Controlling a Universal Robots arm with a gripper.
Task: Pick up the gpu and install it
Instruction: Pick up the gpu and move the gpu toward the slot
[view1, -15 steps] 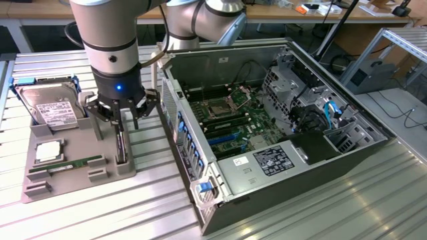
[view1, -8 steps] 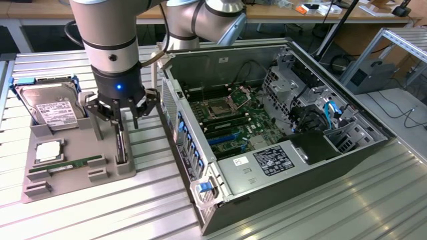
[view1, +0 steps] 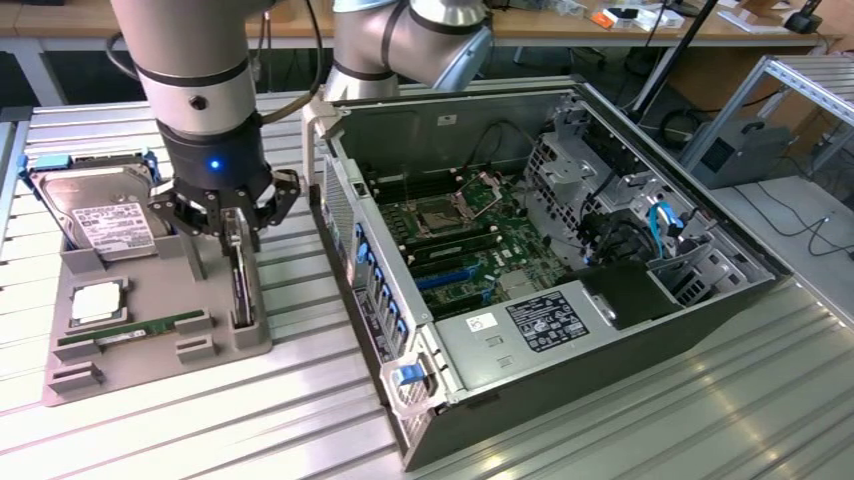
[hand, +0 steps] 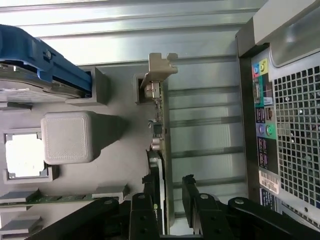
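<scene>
Since the gpu (view1: 240, 290) stands on its long edge in a slot of the grey parts fixture (view1: 160, 290), both flat faces are free for a pinch from above. The gripper (view1: 235, 232) hangs directly over it with its jaws part open, one finger on each side of the card.

Wrist view: the gpu (hand: 164, 125) runs between the fingers (hand: 192, 195). One finger is just beside a face; the other stands apart, with a gap showing. Judged from that gap, there is no clamp yet. The metal bracket (hand: 157, 70) sits at the end of the card far from the gripper, so the jaws straddle bare board rather than bracket.

On one side of the gripper, on the same fixture:
- hard drive (view1: 107, 225), propped at a tilt
- processor (view1: 100, 300)
- memory stick (view1: 134, 328), standing on its long edge in its holders

On the other side, the open computer case (view1: 367, 260) lies on its side on the desk (view1: 267, 420). Its motherboard (view1: 467, 240) faces up, probably so the slots can be reached from above.

The card is seated in the fixture, not lifted.
</scene>
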